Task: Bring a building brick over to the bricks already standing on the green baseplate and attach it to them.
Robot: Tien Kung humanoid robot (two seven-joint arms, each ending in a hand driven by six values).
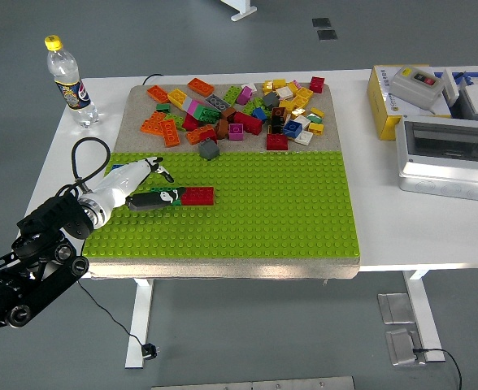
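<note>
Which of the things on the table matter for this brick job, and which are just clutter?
Job:
left hand
green brick, partly hidden by the hand
red brick
green baseplate
loose bricks
grey brick

Clutter:
bottle
yellow box
grey enclosure

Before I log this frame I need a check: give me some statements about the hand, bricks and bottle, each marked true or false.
1. The left hand is over the green baseplate. True.
2. A red brick stands on the baseplate. True.
3. The bottle lies tipped over. False: it stands upright near the table's far left corner.
4. The loose brick pile sits on the green studs. False: it lies on the grey mat beyond them.
5. A right hand reaches in. False: none is in view.
</note>
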